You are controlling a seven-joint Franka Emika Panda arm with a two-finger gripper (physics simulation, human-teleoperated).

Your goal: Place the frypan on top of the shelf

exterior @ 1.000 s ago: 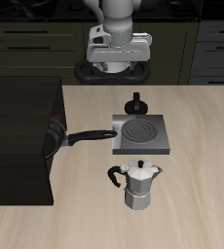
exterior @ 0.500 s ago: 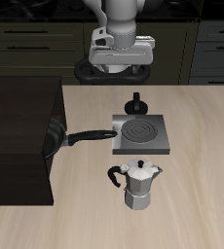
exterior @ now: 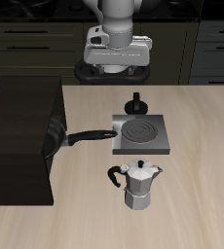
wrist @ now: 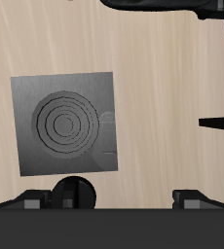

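The frypan (exterior: 54, 136) is a glossy black pan lying flat, partly inside the open side of the black shelf (exterior: 21, 126). Its long handle (exterior: 90, 135) points toward the stove plate, and the handle's end (wrist: 221, 122) shows in the wrist view. My gripper (exterior: 117, 60) hangs high over the back of the table, well apart from the pan. In the wrist view my gripper (wrist: 109, 199) is open, fingertips (wrist: 31, 200) spread wide with nothing between them.
A flat grey square stove plate (exterior: 139, 134) lies beside the handle and shows under the gripper (wrist: 67, 122). A silver moka pot (exterior: 138, 183) stands nearer the front edge. A small black knob-like object (exterior: 135, 102) sits behind the stove plate.
The gripper has drifted slightly upward and toward the shelf side. The frypan, stove plate and moka pot have not moved.
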